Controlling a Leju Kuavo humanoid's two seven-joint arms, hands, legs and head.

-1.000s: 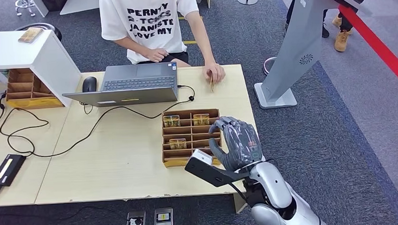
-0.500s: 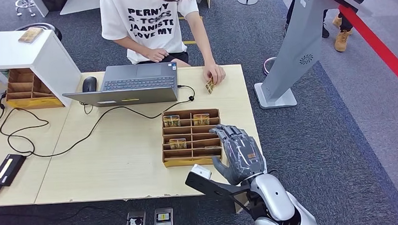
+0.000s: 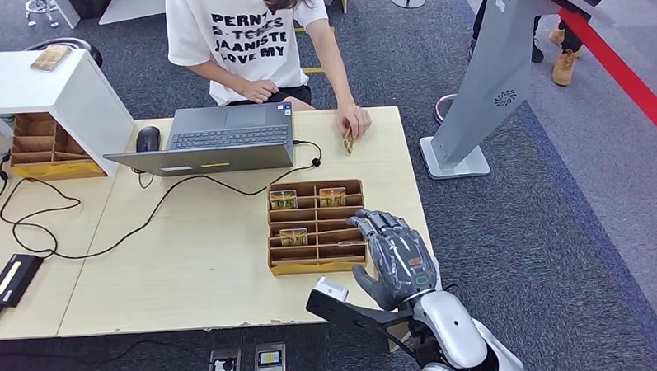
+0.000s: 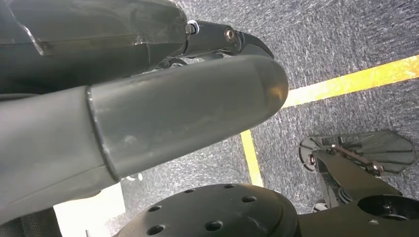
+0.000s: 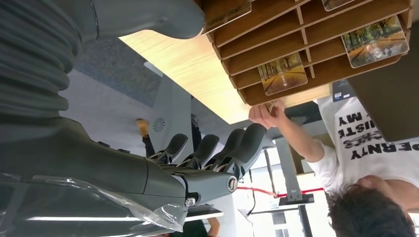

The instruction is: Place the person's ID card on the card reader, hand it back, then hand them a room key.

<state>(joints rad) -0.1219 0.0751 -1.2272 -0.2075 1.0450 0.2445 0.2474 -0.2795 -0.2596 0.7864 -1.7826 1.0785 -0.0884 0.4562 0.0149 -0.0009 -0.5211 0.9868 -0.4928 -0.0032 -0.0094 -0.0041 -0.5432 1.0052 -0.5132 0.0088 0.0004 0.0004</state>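
Since the earlier frames the right hand [image 3: 398,257] has stayed beside the wooden card tray [image 3: 317,267], sinking only a little; its fingers are spread apart and nothing is held, the fingertips lying just beside the tray's right wall. The left hand [image 4: 148,113] is seen close up over carpet, and it is open. The ID card [image 3: 348,141], small and yellowish, is pinched on edge in the person's hand [image 3: 354,121] at the table's far right edge.
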